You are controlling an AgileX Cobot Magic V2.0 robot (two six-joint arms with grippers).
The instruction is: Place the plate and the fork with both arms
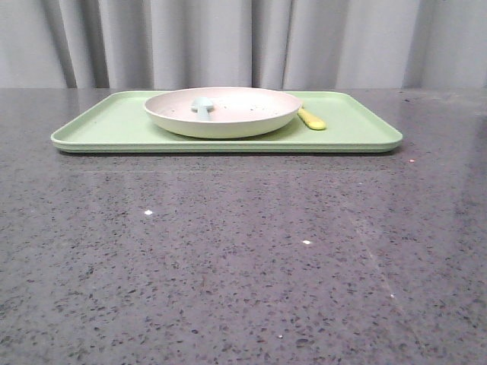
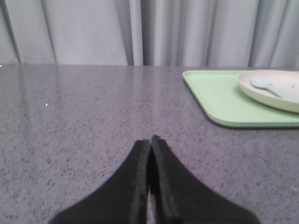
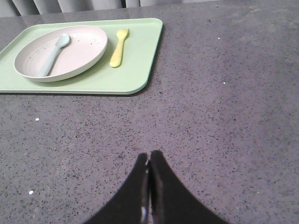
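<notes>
The speckled pinkish-cream plate (image 1: 251, 106) rests on a light green tray (image 1: 106, 125) at the far middle of the table, also seen as the plate (image 3: 79, 51) and the plate (image 2: 280, 95). A pale blue spoon (image 3: 52, 55) lies inside it. The yellow fork (image 3: 118, 48) lies on the tray just right of the plate; in the front view only the fork's handle (image 1: 311, 119) shows. My left gripper (image 2: 150, 139) is shut and empty over bare table, left of the tray. My right gripper (image 3: 149, 156) is shut and empty, nearer than the tray's right corner. Neither gripper appears in the front view.
The green tray (image 3: 135, 70) lies across the far part of a dark grey speckled tabletop (image 1: 243, 258). Grey curtains (image 1: 228, 38) hang behind the table's far edge.
</notes>
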